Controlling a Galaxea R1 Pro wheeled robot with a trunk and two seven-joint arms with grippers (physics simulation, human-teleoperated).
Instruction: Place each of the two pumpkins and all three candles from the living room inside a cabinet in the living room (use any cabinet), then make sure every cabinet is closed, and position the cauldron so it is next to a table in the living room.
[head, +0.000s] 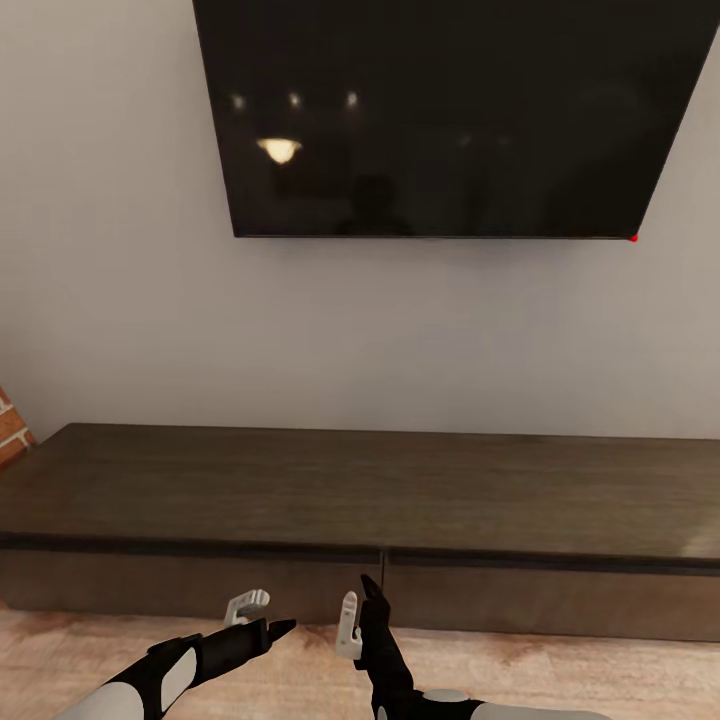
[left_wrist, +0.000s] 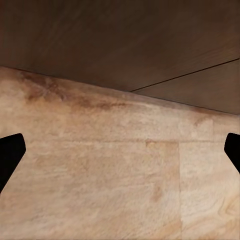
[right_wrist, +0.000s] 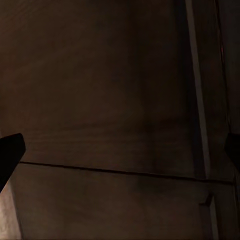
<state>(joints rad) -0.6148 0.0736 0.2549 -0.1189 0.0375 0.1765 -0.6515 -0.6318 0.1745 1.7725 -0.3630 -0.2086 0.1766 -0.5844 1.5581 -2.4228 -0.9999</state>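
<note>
The cabinet (head: 360, 490) is a long low dark-brown unit against the wall, and its two drawer fronts sit flush and closed. My left gripper (head: 258, 615) hovers low over the floor just in front of the left drawer front, open and empty. My right gripper (head: 358, 608) is beside it near the seam between the drawers, also open and empty. The left wrist view shows the cabinet (left_wrist: 125, 45) front above pale floorboards, with my left gripper (left_wrist: 120, 150) spread wide. The right wrist view looks close at the dark cabinet (right_wrist: 100, 100) front. The pumpkins, candles, cauldron and table are out of view.
A large black television (head: 450, 110) hangs on the grey wall above the cabinet. A bit of red brick (head: 12, 425) shows at the far left edge. Light wooden floor (head: 560, 680) runs along the cabinet's base.
</note>
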